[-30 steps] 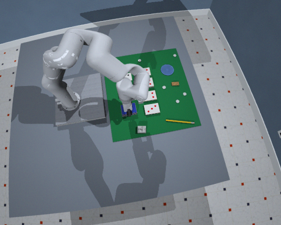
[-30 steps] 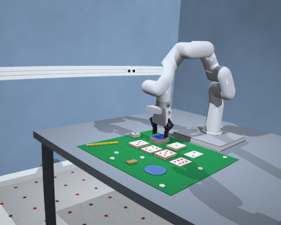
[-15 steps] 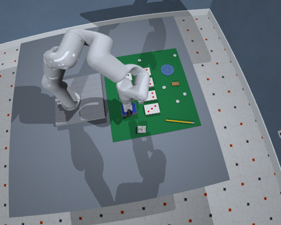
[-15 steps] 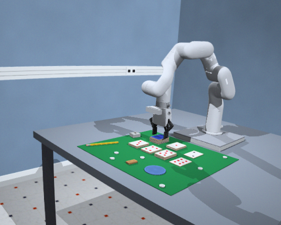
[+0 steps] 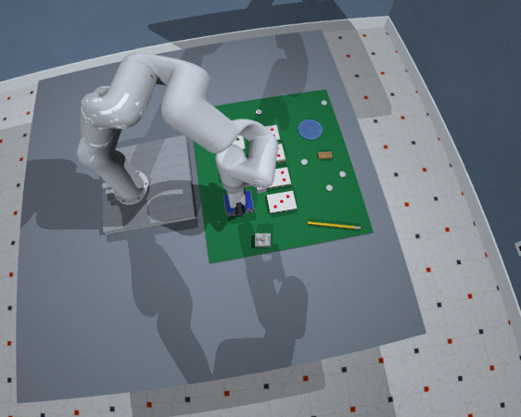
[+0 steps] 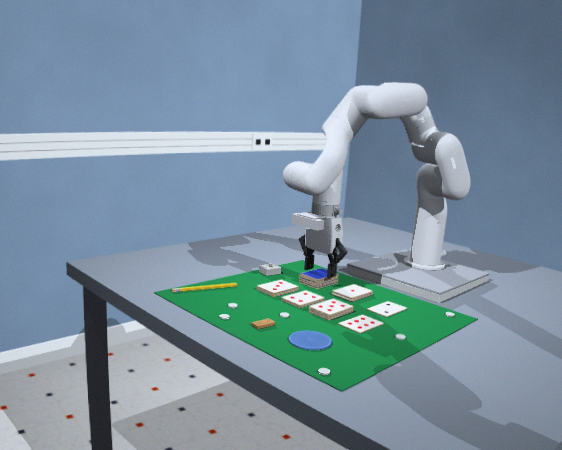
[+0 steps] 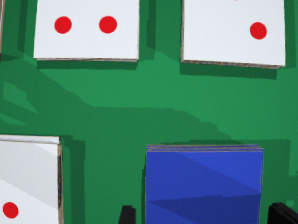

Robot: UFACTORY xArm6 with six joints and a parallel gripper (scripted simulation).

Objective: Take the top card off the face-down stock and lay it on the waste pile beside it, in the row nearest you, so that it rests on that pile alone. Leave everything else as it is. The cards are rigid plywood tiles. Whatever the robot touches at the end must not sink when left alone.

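Observation:
The face-down stock (image 7: pixel 204 175) (image 6: pixel 317 274) (image 5: pixel 249 201) is a short stack of tiles with a blue top, on the green mat (image 5: pixel 307 241) (image 6: pixel 201 302). My gripper (image 7: pixel 205 215) (image 6: pixel 321 270) (image 5: pixel 238 210) is open and empty. It is low over the stock with one finger on each side of it. The waste pile (image 7: pixel 27 175) (image 6: pixel 352 291) is a white tile with a red dot, right beside the stock in the same row. The arm hides it in the top view.
Several face-up cards (image 5: pixel 281 202) (image 6: pixel 331 307) lie in the row beyond. A small grey box (image 5: pixel 262 240) (image 6: pixel 270 269) stands near the stock. A yellow pencil (image 5: pixel 333 225) (image 6: pixel 204 287), a blue disc (image 5: pixel 310 129) (image 6: pixel 309 340), a brown block (image 5: pixel 324 155) and white chips lie farther out.

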